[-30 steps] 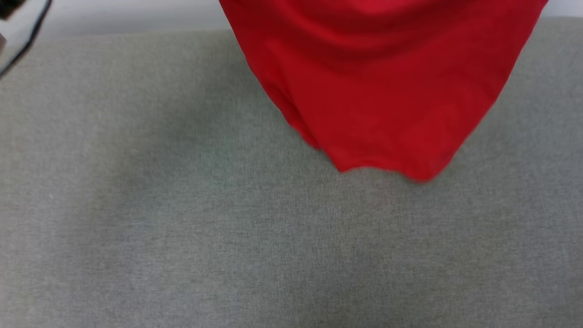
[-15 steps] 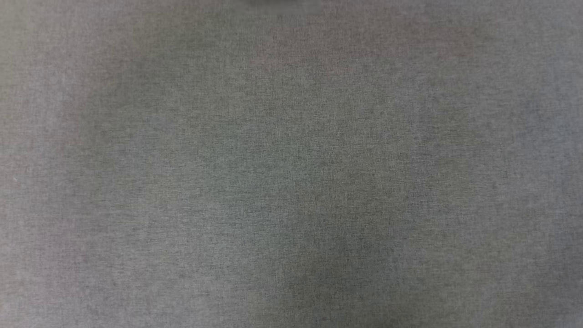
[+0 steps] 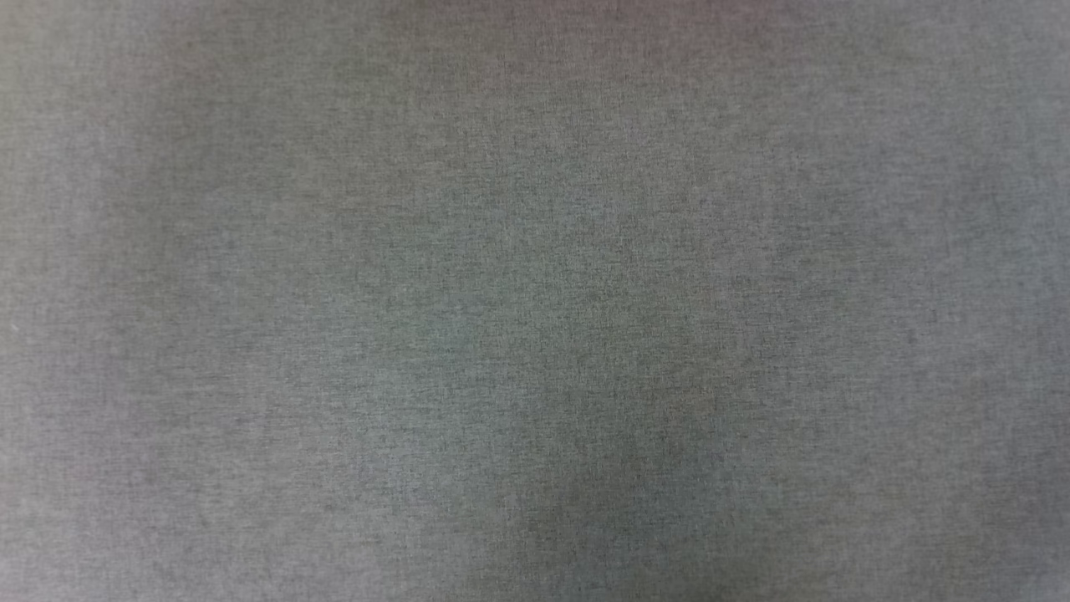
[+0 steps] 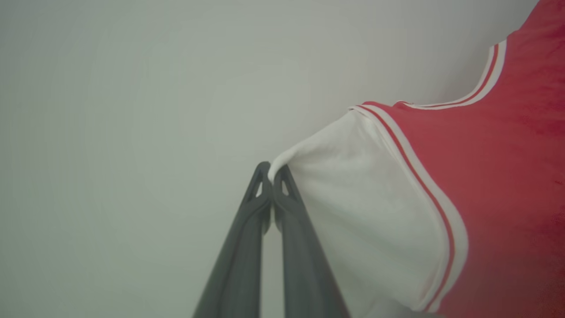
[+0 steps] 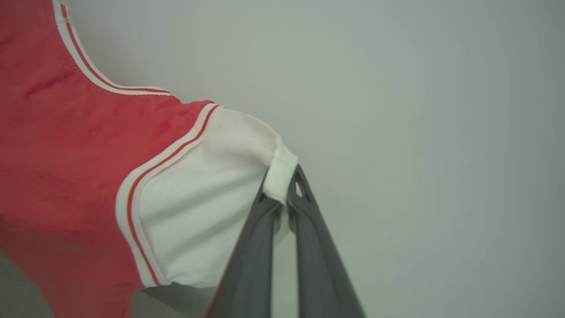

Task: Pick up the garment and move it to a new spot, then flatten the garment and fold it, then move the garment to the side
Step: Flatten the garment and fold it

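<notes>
Left wrist view: left gripper pinching white sleeve of red shirt. Right wrist view: right gripper pinching other sleeve. Head view: grey fabric surface.

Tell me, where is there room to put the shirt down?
The grey fabric surface in the head view looks bare from its left side to its right, so anywhere there. It is not crowded by the grippers: the garment hangs between the left gripper and right gripper, each pinching one of its sleeves.
</notes>
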Controlling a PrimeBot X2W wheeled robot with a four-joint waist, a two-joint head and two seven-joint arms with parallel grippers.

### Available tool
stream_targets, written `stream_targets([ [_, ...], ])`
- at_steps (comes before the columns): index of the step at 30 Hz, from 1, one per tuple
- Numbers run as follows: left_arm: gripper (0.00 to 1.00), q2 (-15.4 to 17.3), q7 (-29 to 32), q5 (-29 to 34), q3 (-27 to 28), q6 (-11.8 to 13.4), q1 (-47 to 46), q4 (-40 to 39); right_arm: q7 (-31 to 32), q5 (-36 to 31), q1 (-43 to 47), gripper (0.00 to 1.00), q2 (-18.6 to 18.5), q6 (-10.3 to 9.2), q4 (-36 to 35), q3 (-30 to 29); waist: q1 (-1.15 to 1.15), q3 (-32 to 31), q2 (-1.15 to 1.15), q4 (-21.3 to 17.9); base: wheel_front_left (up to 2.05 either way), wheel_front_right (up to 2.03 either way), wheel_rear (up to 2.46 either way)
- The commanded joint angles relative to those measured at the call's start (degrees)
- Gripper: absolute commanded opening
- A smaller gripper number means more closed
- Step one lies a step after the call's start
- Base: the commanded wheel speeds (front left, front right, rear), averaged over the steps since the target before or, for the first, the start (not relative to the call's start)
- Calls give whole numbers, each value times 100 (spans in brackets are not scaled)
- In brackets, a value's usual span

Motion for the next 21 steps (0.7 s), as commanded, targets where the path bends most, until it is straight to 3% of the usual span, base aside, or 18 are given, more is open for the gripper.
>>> stream_targets([
  [1, 0, -22, -165, -118, -27, -9, 361, 93, -154, 166, 352, 0, 37, -4, 60, 134, -1, -67, 0, 10, 0, 0, 0],
  [12, 0, -29, -695, -755, -175, 17, 2651, 36, -833, 788, 2346, 0, 190, -4, -54, 770, -1, -550, 0, 9, 0, 0, 0],
  [18, 0, 65, -802, -1061, -133, 305, 3954, -428, -1104, 1075, 3385, 0, 127, -4, -347, 976, -1, -935, 0, 10, 0, 0, 0],
  [21, 0, 271, -833, -1249, -120, 505, 4748, -841, -1217, 1229, 4021, 0, 56, -4, -575, 1086, -1, -1198, 0, 10, 0, 0, 0],
])
